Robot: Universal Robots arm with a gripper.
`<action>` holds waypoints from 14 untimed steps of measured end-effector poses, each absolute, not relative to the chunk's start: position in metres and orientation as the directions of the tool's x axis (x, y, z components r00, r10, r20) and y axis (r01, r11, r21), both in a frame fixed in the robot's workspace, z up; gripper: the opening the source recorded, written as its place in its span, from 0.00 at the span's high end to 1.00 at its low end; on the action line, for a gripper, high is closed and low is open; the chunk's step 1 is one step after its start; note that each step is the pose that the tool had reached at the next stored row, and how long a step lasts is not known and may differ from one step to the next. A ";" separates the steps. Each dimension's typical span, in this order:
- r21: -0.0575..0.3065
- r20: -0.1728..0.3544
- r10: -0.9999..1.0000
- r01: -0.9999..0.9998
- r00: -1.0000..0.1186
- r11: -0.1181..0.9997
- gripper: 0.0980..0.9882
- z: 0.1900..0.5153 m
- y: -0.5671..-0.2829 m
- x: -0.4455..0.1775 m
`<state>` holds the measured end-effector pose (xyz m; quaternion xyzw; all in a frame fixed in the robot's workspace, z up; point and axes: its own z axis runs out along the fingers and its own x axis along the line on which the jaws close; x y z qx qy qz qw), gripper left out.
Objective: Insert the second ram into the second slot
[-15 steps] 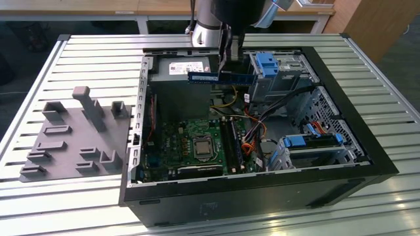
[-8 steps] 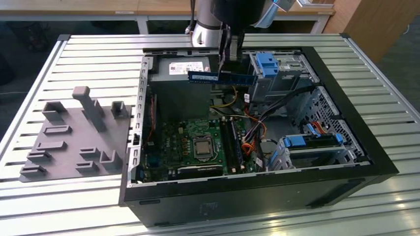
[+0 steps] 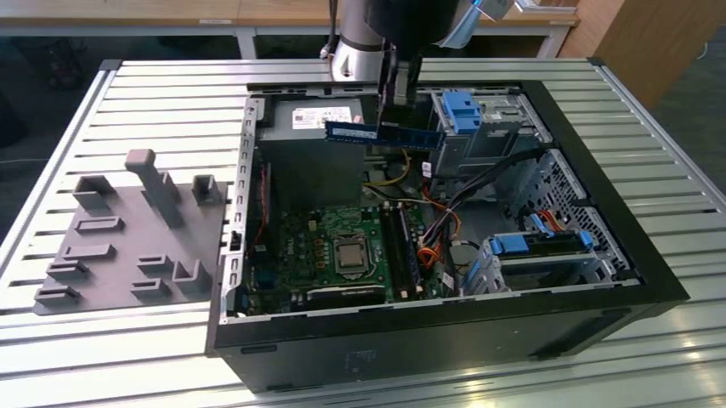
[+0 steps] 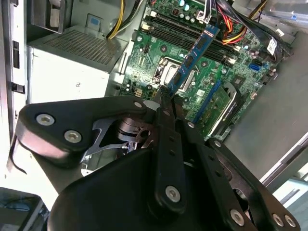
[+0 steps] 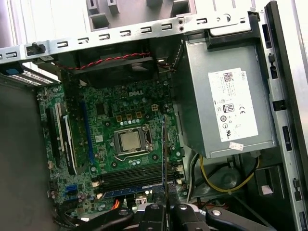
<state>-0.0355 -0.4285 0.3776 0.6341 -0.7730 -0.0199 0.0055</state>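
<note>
The pincer (image 3: 389,124) is closed to a narrow gap, its two black fingers (image 4: 169,144) clamping the second ram (image 3: 360,132) by its upper edge near the middle of its length. The blue stick hangs in the air above the open side of the computer case (image 3: 397,340), over the end of the case where the grey power supply (image 3: 309,119) sits, and touches nothing but the fingers. Its long axis runs roughly level, from the exterior view's left to the exterior view's right across the case, with the right end dipping slightly. Its flat face stands upright, and its lower edge points down into the case. In the second wrist view the second ram (image 4: 196,50) stretches away from the pincer (image 4: 166,94) over the green motherboard (image 4: 159,57) on the floor of the case. In the first wrist view the stick (image 5: 164,154) appears edge-on as a thin line rising from the pincer (image 5: 164,208). The memory slots (image 5: 132,175) lie well below it inside the case, and the stick's length is set crosswise to them, not along them. A blue strip (image 5: 130,191) lies along one of those slots. The case rests on a slatted metal surface (image 3: 170,102), and a grey moulded fixture (image 3: 125,246) lies beside the case on the exterior view's left.
</note>
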 end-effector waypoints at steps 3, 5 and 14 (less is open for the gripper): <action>0.038 -0.017 -0.976 -0.976 -0.215 0.214 0.96 0.377 -0.429 -0.036; 0.038 -0.017 -0.974 -0.973 -0.227 0.226 0.96 0.377 -0.429 -0.035; 0.038 -0.017 -0.962 -0.962 -0.272 0.271 0.96 0.377 -0.429 -0.036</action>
